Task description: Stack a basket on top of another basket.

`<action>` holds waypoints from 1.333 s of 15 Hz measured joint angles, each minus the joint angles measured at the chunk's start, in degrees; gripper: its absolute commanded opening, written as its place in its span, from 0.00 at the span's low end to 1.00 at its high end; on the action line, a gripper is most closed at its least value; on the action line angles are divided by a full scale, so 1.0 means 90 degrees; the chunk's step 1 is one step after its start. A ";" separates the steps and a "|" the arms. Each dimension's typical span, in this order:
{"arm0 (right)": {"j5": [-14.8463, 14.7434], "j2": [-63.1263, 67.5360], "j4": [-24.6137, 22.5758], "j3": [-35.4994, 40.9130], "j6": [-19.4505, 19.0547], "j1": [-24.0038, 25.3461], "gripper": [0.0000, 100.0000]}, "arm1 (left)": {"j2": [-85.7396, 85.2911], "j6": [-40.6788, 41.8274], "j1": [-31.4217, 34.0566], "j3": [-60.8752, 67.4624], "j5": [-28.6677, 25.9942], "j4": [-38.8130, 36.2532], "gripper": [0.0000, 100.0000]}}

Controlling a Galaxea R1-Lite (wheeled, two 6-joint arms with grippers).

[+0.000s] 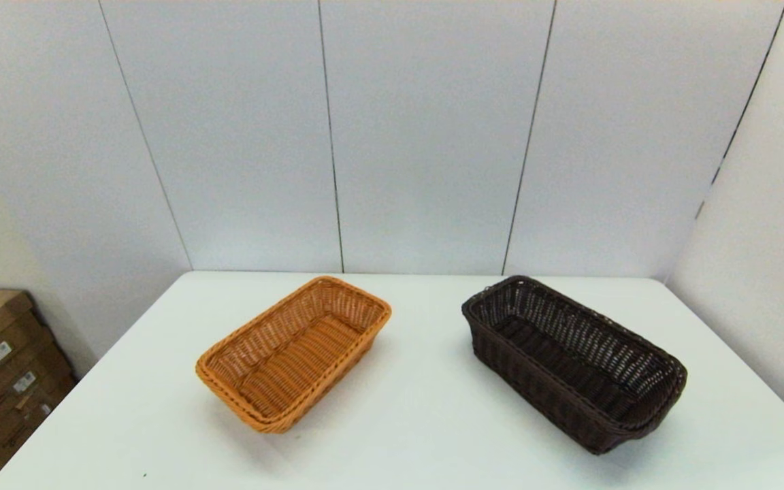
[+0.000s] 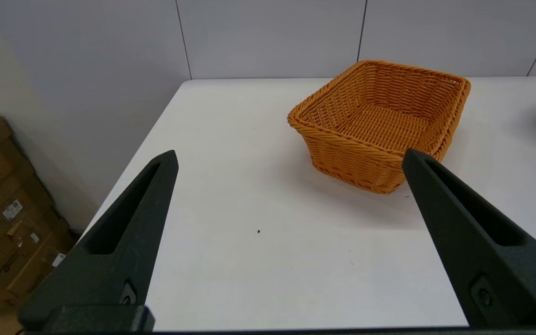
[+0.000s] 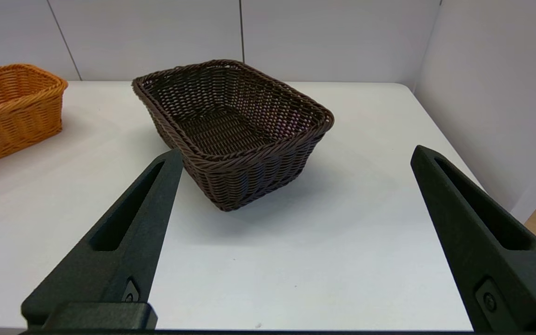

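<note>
Right wrist view: the dark basket (image 3: 233,132) sits ahead of my right gripper (image 3: 296,156), toward 11 o'clock, well apart from it. My fingers (image 3: 130,232) are spread wide, holding and touching nothing, well above the table (image 3: 342,242). My left gripper (image 2: 289,158) is likewise spread and empty, the orange basket (image 2: 379,123) at its 1 o'clock. From the head, orange lies at 10 o'clock, dark at 2, apart.

Orange-tan woven basket (image 1: 293,354), dark brown open-weave basket (image 1: 572,361), white table (image 1: 419,422).
</note>
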 measured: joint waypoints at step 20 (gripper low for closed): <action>0.0000 -0.0003 0.0000 0.0000 0.0000 0.0000 1.00 | 0.5522 -0.2037 0.0049 -0.3835 0.0933 0.2892 1.00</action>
